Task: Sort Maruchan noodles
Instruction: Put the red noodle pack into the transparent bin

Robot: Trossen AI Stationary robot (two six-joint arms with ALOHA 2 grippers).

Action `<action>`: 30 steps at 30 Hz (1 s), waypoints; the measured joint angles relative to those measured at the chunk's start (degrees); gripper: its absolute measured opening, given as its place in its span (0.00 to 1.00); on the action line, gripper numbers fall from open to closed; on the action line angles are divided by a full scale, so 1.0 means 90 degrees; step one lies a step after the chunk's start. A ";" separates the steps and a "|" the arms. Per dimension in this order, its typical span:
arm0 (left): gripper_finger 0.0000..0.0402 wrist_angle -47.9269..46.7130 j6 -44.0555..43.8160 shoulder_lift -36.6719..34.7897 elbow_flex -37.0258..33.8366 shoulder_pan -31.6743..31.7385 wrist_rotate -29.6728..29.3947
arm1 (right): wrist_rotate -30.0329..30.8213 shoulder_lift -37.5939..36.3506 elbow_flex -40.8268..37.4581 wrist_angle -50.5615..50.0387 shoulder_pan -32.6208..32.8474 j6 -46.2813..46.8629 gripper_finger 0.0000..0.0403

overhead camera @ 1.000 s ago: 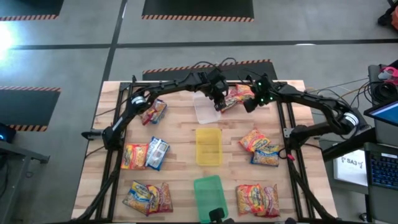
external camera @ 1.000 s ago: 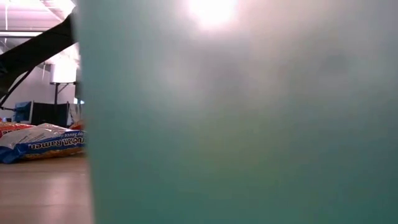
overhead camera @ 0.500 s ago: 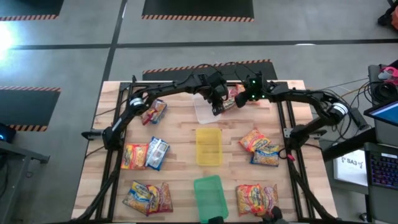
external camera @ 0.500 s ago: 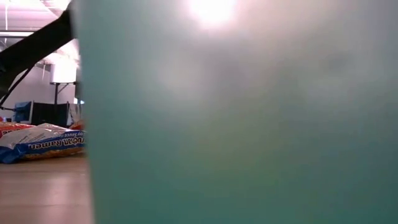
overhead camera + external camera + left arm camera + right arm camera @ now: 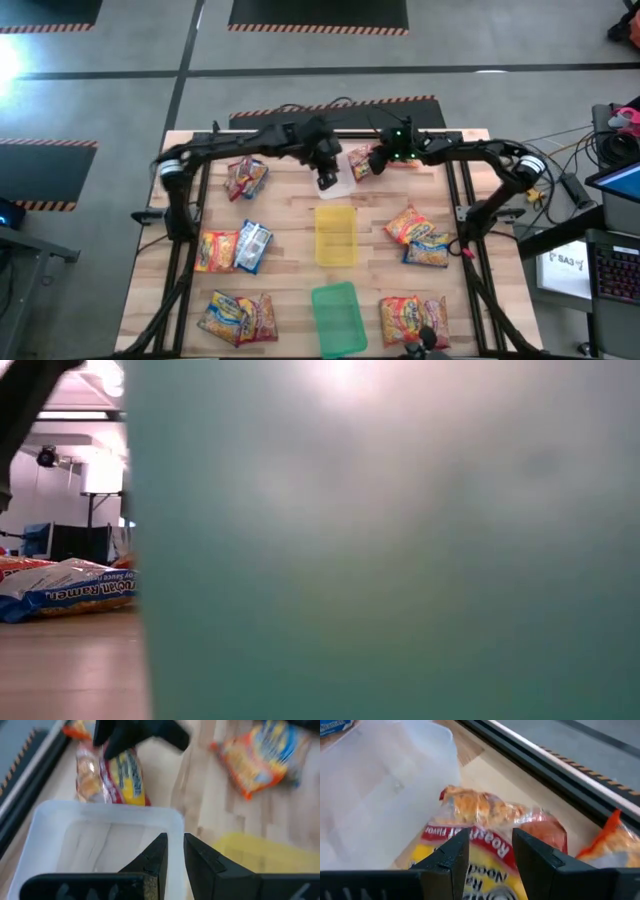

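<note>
Wood table first: three trays in column down middle, clear tray at 12 o'clock, yellow tray centre, green tray at 6, probably one per flavour. Maruchan noodles scattered both sides, none binned yet tbh. Red packet lies just beside clear tray, right gripper straddling it, fingers apart, looks like lining up grab. Left gripper over clear tray rim, fingers nearly together, pinching nothing.

Wooden table carries three trays and scattered noodle packets.
</note>
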 joint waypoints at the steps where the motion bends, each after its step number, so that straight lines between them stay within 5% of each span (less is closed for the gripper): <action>1: 0.11 0.0299 -0.0134 -0.0253 -0.0311 -0.0012 -0.0016 | 0.0001 0.0081 0.0057 -0.0008 0.0019 0.0000 0.34; 15: 0.11 0.2531 -0.1013 -0.2793 -0.3202 -0.0567 -0.1126 | -0.0003 0.0268 0.0282 -0.1384 0.0210 0.0094 0.33; 30: 0.11 0.2950 -0.0975 -0.3254 -0.3670 -0.0640 -0.1166 | 0.0006 -0.1487 0.0248 -0.4609 0.1464 0.0785 0.30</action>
